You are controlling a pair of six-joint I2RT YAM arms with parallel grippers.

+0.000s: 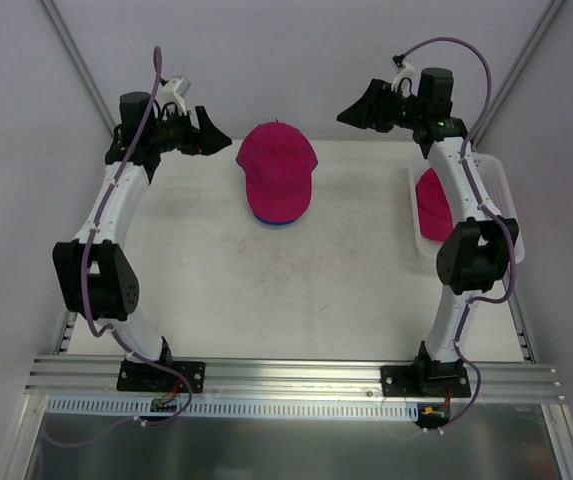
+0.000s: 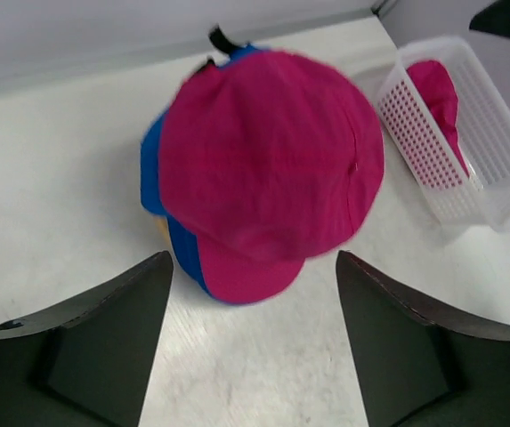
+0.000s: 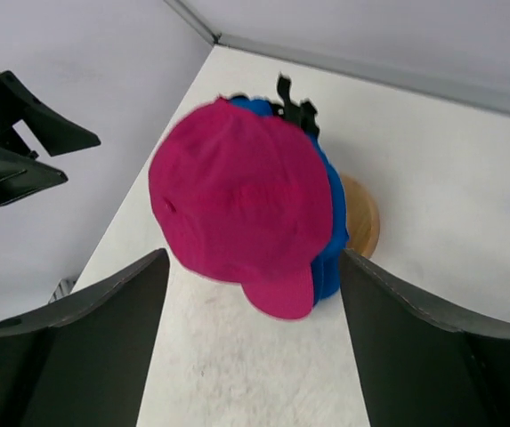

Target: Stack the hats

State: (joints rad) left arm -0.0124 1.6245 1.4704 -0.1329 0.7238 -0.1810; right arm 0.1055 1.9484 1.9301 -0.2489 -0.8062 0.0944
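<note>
**Last hat sits in the tray, on the right arm's side**

The spare pink hat (image 1: 431,205) lies in the tray (image 1: 501,190) at the right edge of the tabletop, partly hidden under the right arm. It lies toward the near edge from the right claw (image 1: 354,110), which hangs above the far right corner. The left claw (image 1: 216,132) is well apart from it, over the far left corner, so the right arm looks the better placed to fetch it. Its long axis seems to run far-to-near along the tray; I cannot tell which way its brim points.

Both claws are spread wide and hold nothing. In each wrist view the fingers frame the stack without touching it.

The stack stands midway along the far edge, between the two claws. A pink hat (image 1: 278,170) sits on a blue hat (image 1: 269,220), brims toward the near edge, with blue showing only as a rim around the pink. The crowns look soft and rounded, the pink slightly off-centre. An orange-brown disc (image 3: 361,222) peeps out beneath the blue.
</note>
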